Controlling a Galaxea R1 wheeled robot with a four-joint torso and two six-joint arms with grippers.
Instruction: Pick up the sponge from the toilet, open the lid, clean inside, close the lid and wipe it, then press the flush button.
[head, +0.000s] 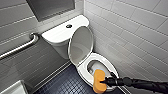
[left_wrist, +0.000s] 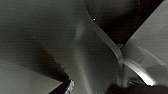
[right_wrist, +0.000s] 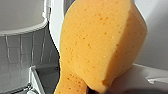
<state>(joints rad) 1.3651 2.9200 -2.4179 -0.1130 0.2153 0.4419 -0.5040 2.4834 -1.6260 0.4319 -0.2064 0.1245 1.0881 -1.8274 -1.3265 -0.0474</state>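
The white toilet (head: 86, 72) stands in the corner with its oval lid (head: 80, 46) raised against the tank (head: 58, 33). The ring seat is down and the bowl is uncovered. My right gripper (head: 103, 81) comes in from the lower right and is shut on the orange sponge (head: 99, 80). It holds the sponge on end over the bowl's near rim. In the right wrist view the sponge (right_wrist: 100, 45) is large and close, pinched at its narrow waist. A round flush button (head: 69, 26) sits on top of the tank.
A tiled wall runs close along the toilet's right side. A metal grab bar (head: 20, 47) is fixed to the left wall. Dark small-tiled floor (head: 67, 82) lies left of the bowl, and a white basin edge (head: 12, 88) shows at the lower left corner.
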